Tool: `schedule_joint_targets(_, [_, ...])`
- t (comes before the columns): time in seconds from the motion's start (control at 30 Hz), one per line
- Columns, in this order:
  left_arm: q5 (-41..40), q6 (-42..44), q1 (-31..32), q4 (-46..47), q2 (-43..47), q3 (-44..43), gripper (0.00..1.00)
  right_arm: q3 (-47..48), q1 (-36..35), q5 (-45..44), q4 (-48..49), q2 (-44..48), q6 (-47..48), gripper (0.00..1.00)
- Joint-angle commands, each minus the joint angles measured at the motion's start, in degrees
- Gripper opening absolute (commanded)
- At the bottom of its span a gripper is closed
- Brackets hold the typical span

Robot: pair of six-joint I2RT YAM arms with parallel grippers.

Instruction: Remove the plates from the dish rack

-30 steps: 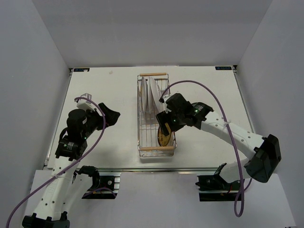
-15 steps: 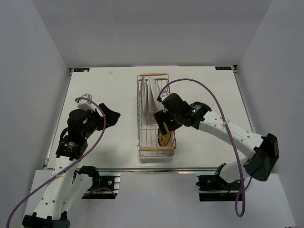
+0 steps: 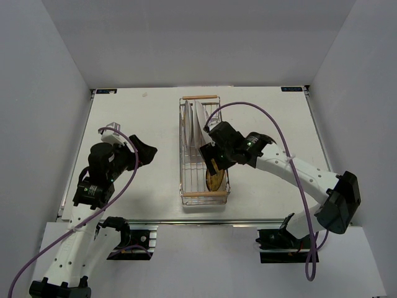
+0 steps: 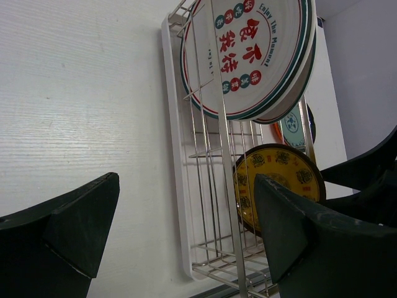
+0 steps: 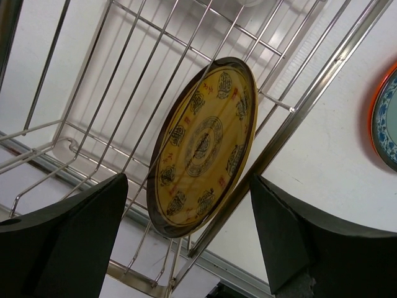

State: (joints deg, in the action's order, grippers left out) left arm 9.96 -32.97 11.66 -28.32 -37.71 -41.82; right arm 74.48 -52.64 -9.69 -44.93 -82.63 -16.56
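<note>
We hold right gripper (image 5: 189,230) wide open, empty, over yellow plate (image 5: 201,146); closing may pinch dish rack (image 5: 310,87) wire at plate's 3 o'clock, dragging rack.

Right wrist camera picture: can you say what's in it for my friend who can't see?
A yellow plate with dark patterns stands tilted on its edge in a silver wire dish rack, seen close up between the two dark fingers of the open right gripper. An orange-rimmed plate peeks in at the right edge.

"Enjoy The Moment" on the green-rimmed white plate (image 4: 248,56)
</note>
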Motion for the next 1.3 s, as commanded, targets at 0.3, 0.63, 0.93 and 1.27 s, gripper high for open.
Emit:
schedule_joint_targets(0.3, [-0.2, -0.43, 0.2, 0.02, -0.69, 0.43, 0.98, -0.82, -0.18, 1.87, 1.42, -1.22, -1.46, 0.73])
schedule_joint_targets(0.63, [-0.11, -0.69, 0.2, 0.54, -1.4, 0.69, 0.98, 0.23, -0.44, -0.14, -0.07, -4.2, -4.36, 0.5])
schedule_joint_targets(0.93, [-0.2, -0.6, 0.2, 0.63, -1.22, 0.69, 0.98, 1.55, -0.27, -3.76, -1.39, -4.56, -7.35, 0.26])
schedule_joint_targets(1.27, [-0.2, -0.6, 0.2, 0.37, -0.87, 0.6, 0.98, 5.59, -0.27, -3.93, -0.95, -1.75, -6.91, 0.11])
